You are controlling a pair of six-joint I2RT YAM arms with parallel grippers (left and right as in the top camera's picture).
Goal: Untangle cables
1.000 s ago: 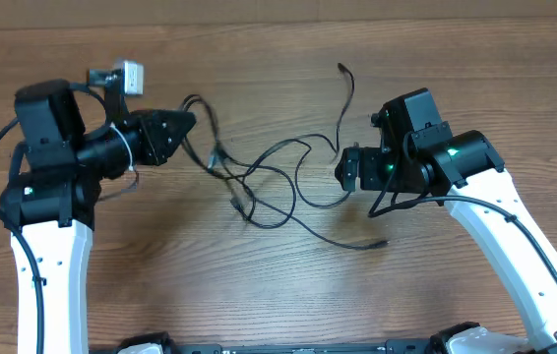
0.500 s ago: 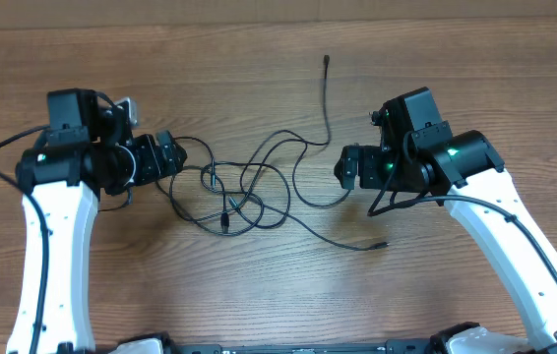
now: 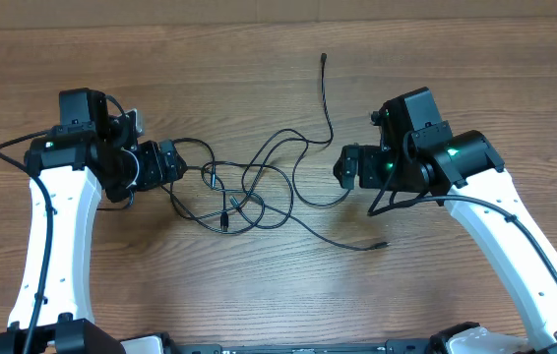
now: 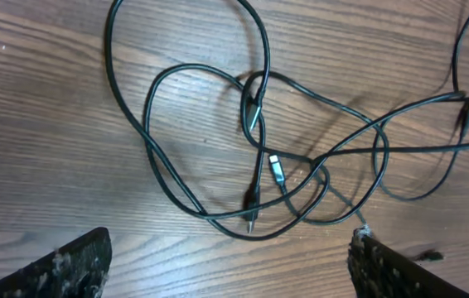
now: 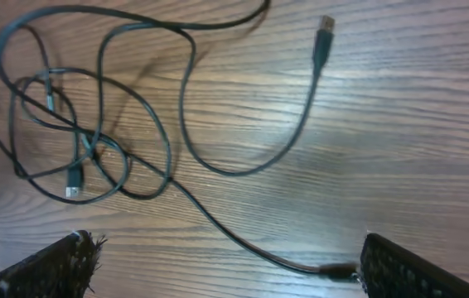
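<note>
The cables point(image 3: 226, 211) lie in a loose knot of thin black loops on the wooden table, between the two arms. One free end point(image 3: 324, 58) reaches toward the far edge and another plug point(image 3: 382, 243) lies nearer the front. My left gripper point(image 3: 173, 163) stands open just left of the knot, holding nothing. In the left wrist view the knot, with a silver-tipped plug point(image 4: 277, 170), lies beyond the gripper point(image 4: 228, 248). My right gripper point(image 3: 342, 169) stands open right of the knot. In the right wrist view a plug end point(image 5: 334, 269) lies close to its right finger point(image 5: 408, 269).
The wooden table point(image 3: 278, 305) carries nothing else. The arms' own thicker black cables hang by the left arm point(image 3: 23, 147) and the right arm point(image 3: 397, 202). A USB plug point(image 5: 324, 33) lies apart from the knot.
My left gripper, shut on a lifted cable a second ago, has opened and come down. The cables have dropped into loose loops on the table. The right arm has not moved.
</note>
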